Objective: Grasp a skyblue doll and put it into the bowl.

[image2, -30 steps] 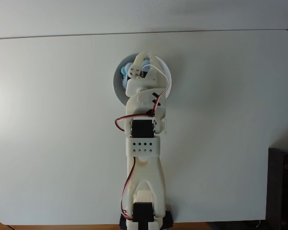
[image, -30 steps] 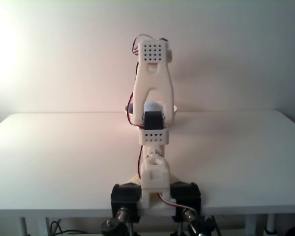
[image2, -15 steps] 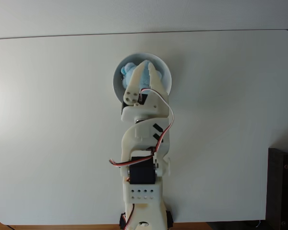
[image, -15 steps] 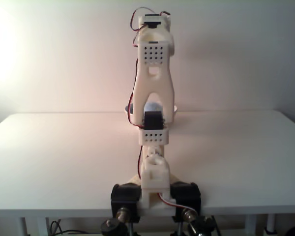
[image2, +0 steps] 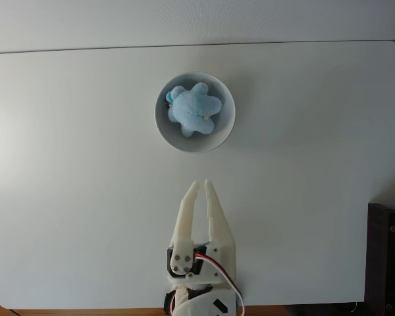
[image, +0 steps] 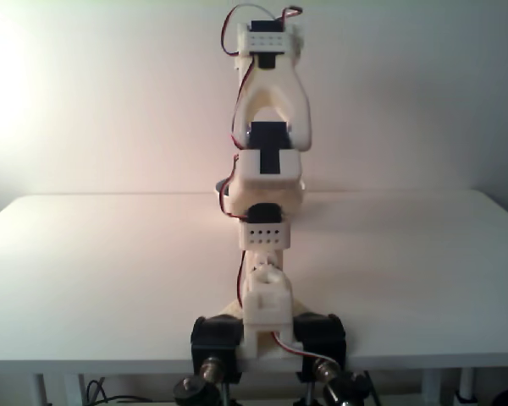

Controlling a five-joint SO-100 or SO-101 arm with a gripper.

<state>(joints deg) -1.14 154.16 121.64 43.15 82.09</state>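
Observation:
In the fixed view from above, the skyblue doll [image2: 193, 109] lies inside the white bowl [image2: 224, 131] at the upper middle of the table, limbs spread. My gripper [image2: 201, 185] hangs well below the bowl in that view, its white fingers [image2: 187, 210] slightly open and holding nothing. The front fixed view has the folded white arm [image: 267, 127] standing tall in the middle, with a sliver of the bowl's rim [image: 220, 188] peeking out to its left.
The white table [image2: 72, 197] spreads wide on both sides of the arm. A dark object [image2: 387, 257] stands off the table's right edge. Black clamps [image: 216, 334] hold the arm's base at the front edge.
The arm has drawn back from the bowl toward its base and folded upright. The gripper left the doll lying in the bowl and is slightly open.

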